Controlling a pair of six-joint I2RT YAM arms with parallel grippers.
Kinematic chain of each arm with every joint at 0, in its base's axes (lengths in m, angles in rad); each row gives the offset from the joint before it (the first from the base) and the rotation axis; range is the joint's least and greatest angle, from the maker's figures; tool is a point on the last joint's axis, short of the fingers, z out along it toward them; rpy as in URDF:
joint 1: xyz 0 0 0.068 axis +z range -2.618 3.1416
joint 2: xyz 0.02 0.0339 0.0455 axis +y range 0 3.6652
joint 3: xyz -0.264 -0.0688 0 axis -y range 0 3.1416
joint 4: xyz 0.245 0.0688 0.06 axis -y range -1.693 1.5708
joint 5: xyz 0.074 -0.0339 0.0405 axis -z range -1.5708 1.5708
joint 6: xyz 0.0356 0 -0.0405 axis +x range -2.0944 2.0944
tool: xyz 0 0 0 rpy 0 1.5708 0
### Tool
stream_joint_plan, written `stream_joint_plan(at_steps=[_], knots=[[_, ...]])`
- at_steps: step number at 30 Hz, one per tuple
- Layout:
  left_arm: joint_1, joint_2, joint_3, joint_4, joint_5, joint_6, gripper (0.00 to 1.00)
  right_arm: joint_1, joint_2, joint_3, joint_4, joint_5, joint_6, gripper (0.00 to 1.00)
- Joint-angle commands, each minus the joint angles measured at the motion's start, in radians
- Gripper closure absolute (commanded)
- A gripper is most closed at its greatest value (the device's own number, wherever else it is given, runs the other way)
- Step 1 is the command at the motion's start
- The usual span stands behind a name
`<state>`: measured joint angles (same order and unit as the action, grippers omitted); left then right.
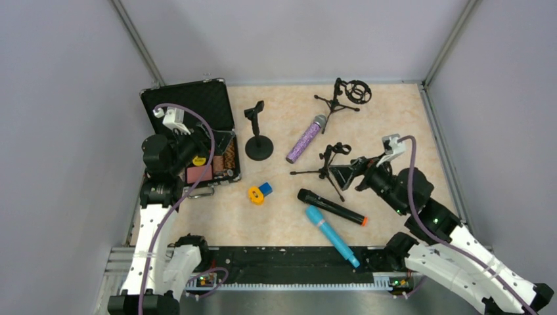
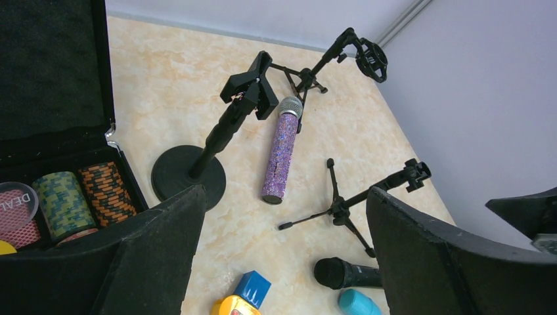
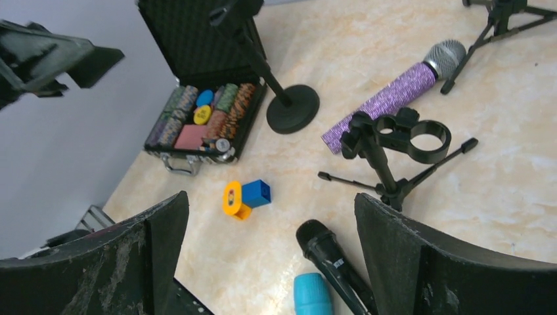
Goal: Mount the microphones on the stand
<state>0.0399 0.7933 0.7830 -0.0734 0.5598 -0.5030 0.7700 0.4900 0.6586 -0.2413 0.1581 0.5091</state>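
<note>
Right tool (image 3: 269, 195) gapes (left tool (image 2: 284, 191) too) near black microphone (image 3: 328, 252).

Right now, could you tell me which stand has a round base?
The clip stand beside the poker chip case; the ring-clamp stand and shock-mount stand have tripod legs.

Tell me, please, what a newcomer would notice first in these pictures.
The glittery purple microphone lies mid-table, between the round-base stand and a tripod stand. At the left edge, an open black case shows coloured chips. The light-blue microphone and black microphone lie nearer the arms.
</note>
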Motion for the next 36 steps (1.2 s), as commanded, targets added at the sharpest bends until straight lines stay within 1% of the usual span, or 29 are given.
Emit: stream_joint_plan(at_steps=[1,5,10,13,16,21,24,29,34,36], knots=[[0.007,-0.016,-0.004,0.055,-0.003,0.0,0.05,0.009,0.088,0.035,-0.046,-0.032,-0.007,0.06],[0.007,-0.013,-0.005,0.054,-0.013,0.007,0.05,0.008,0.227,0.077,-0.152,-0.058,-0.013,0.06],[0.007,-0.005,-0.003,0.049,-0.011,0.003,0.05,0.009,0.407,0.134,-0.245,-0.175,-0.043,0.07],[0.007,0.002,-0.003,0.05,-0.006,-0.001,0.05,0.008,0.473,0.149,-0.295,-0.246,-0.055,0.11],[0.006,0.008,-0.003,0.051,-0.002,-0.005,0.05,0.026,0.498,0.137,-0.324,-0.283,-0.05,0.13],[0.007,0.01,-0.001,0.051,0.005,-0.013,0.06,0.075,0.518,0.105,-0.342,-0.272,-0.027,0.19],[0.007,0.01,-0.003,0.053,0.001,-0.012,0.06,0.103,0.544,0.099,-0.342,-0.262,-0.019,0.23],[0.007,0.015,-0.007,0.053,-0.001,-0.012,0.06,0.16,0.627,0.107,-0.343,-0.227,-0.015,0.29],[0.007,0.015,-0.006,0.053,0.0,-0.014,0.06,0.212,0.718,0.12,-0.349,-0.187,-0.017,0.38],[0.007,0.013,-0.005,0.054,0.0,-0.014,0.06,0.228,0.747,0.125,-0.351,-0.173,-0.013,0.39]])
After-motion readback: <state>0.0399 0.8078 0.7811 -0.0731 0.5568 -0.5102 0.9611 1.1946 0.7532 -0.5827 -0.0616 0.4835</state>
